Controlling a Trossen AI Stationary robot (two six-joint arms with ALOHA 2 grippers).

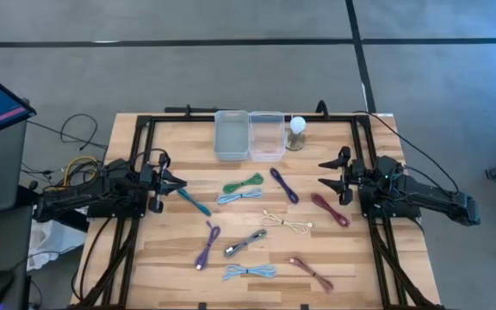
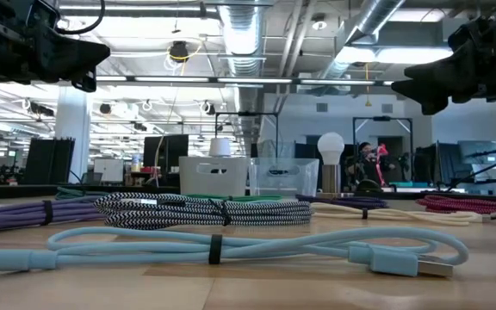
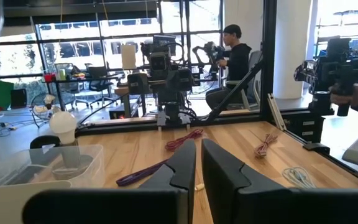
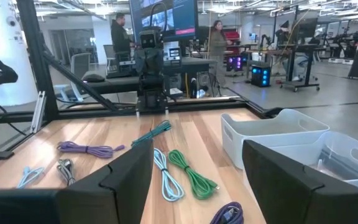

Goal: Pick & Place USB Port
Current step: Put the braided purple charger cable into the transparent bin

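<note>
Above table edges, left gripper (image 1: 182, 184) jaws clenched, right gripper (image 1: 327, 172) jaws released; teal cable (image 1: 194, 202) visible overhead and from the right wrist.

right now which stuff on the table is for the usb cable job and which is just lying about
For the job:
- bundled cables: green, purple, dark red, cream, teal
- white bin and clear bin, both at the table's back edge
- left hand, shut; right hand, open

Just lying about:
- light bulb beside the clear bin
</note>
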